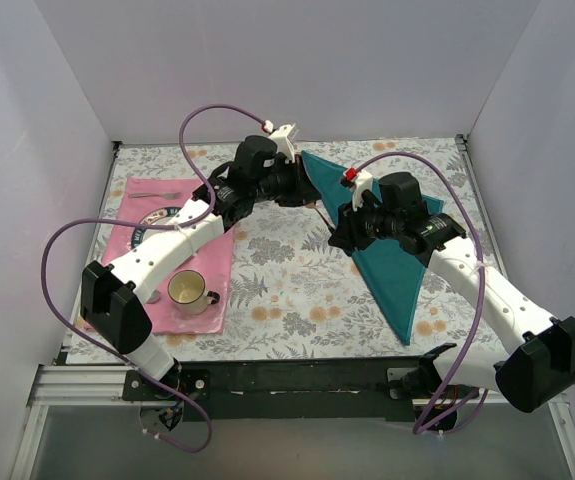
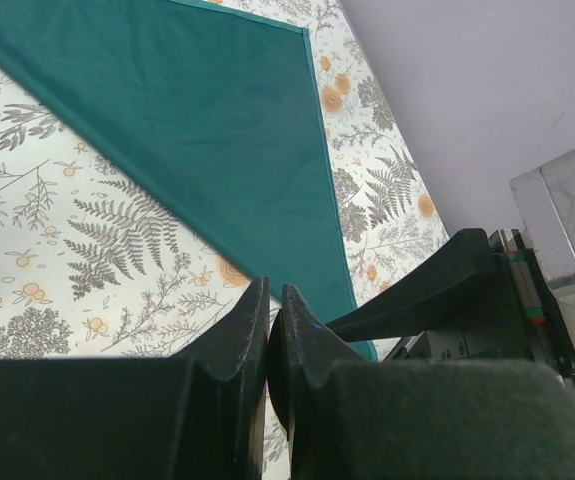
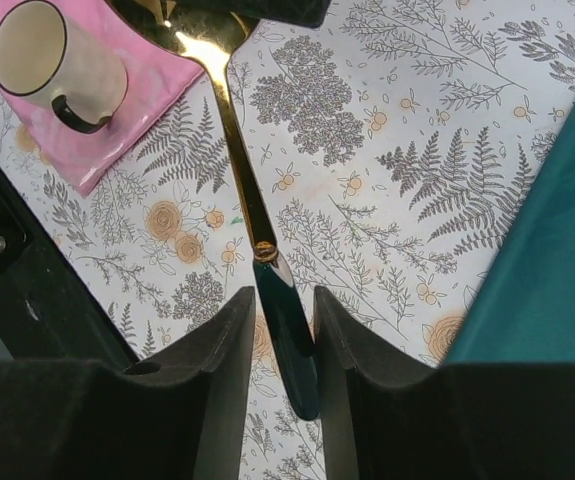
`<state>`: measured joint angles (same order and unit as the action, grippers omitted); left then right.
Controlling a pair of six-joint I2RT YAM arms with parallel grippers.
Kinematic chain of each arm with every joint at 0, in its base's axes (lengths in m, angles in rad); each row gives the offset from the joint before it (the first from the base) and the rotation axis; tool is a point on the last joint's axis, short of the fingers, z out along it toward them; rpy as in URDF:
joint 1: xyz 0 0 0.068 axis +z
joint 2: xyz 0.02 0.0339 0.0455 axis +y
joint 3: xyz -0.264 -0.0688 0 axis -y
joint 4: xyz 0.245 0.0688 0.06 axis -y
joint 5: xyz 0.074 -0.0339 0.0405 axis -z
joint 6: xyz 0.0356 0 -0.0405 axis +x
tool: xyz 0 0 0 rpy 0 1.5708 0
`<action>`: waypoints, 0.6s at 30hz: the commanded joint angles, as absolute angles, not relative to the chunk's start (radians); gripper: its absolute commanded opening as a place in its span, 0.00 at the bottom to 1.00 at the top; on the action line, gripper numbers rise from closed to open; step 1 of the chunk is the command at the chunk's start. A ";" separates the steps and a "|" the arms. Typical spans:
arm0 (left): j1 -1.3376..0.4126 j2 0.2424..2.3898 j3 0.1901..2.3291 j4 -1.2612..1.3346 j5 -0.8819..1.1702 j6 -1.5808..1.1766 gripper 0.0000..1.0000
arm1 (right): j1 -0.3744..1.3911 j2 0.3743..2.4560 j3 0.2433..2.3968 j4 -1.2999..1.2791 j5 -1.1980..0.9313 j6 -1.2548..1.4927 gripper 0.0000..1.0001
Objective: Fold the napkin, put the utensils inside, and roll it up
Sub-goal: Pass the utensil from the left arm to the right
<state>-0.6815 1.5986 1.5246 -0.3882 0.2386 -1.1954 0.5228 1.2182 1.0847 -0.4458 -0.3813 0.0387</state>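
Note:
The napkin [image 1: 397, 265] is a dark teal cloth folded into a triangle on the right of the floral table, also seen in the left wrist view [image 2: 217, 110] and the right wrist view [image 3: 557, 250]. A spoon [image 3: 232, 120] with a gold head and dark green handle hangs above the table between the two arms [image 1: 316, 207]. My left gripper [image 1: 305, 193] [image 2: 275, 292] is shut on the spoon's head. My right gripper [image 1: 336, 237] [image 3: 282, 295] has its jaws standing apart around the green handle, a gap showing on one side. A second utensil [image 1: 162, 195] lies on the pink placemat.
A pink placemat [image 1: 207, 270] lies at the left with a cream mug [image 1: 189, 290] [image 3: 52, 60] and a plate [image 1: 157, 222] partly under my left arm. White walls close in the table on three sides. A black rail [image 1: 297, 375] runs along the near edge.

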 commanded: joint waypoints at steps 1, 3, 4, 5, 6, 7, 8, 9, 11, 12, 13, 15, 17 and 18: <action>-0.664 1.583 1.554 -0.365 0.310 -1.221 0.00 | 0.526 1.207 1.129 -0.399 -0.423 0.014 0.39; -0.660 1.589 1.557 -0.364 0.328 -1.229 0.00 | 0.526 1.207 1.134 -0.394 -0.416 0.009 0.40; -0.660 1.595 1.557 -0.364 0.334 -1.230 0.00 | 0.528 1.207 1.134 -0.387 -0.414 0.009 0.40; -0.660 1.598 1.562 -0.367 0.342 -1.235 0.00 | 0.528 1.210 1.135 -0.384 -0.411 0.011 0.40; -0.658 1.600 1.562 -0.365 0.347 -1.236 0.00 | 0.528 1.212 1.143 -0.383 -0.408 0.011 0.39; -0.658 1.601 1.560 -0.365 0.353 -1.236 0.00 | 0.526 1.221 1.150 -0.393 -0.403 0.008 0.38; -0.657 1.601 1.560 -0.368 0.353 -1.235 0.00 | 0.528 1.224 1.155 -0.396 -0.396 0.005 0.38; -0.657 1.605 1.562 -0.371 0.353 -1.230 0.00 | 0.528 1.227 1.158 -0.399 -0.393 0.005 0.38; -0.655 1.612 1.569 -0.390 0.353 -1.227 0.00 | 0.528 1.226 1.164 -0.400 -0.385 0.003 0.38; -0.653 1.614 1.569 -0.393 0.351 -1.226 0.00 | 0.528 1.226 1.166 -0.403 -0.384 0.003 0.37; -0.652 1.615 1.569 -0.397 0.356 -1.227 0.00 | 0.526 1.229 1.169 -0.403 -0.382 0.003 0.34; -0.641 1.618 1.569 -0.397 0.370 -1.247 0.00 | 0.528 1.236 1.170 -0.419 -0.394 0.003 0.17; -0.632 1.615 1.568 -0.384 0.391 -1.262 0.00 | 0.528 1.241 1.157 -0.422 -0.402 0.003 0.09; -0.624 1.614 1.569 -0.380 0.399 -1.267 0.00 | 0.526 1.239 1.152 -0.419 -0.406 0.003 0.09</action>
<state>-0.6487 1.6348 1.5284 -0.3923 0.3492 -1.2373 0.5262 1.2343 1.1240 -0.4381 -0.3981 0.0017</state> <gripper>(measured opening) 0.054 0.157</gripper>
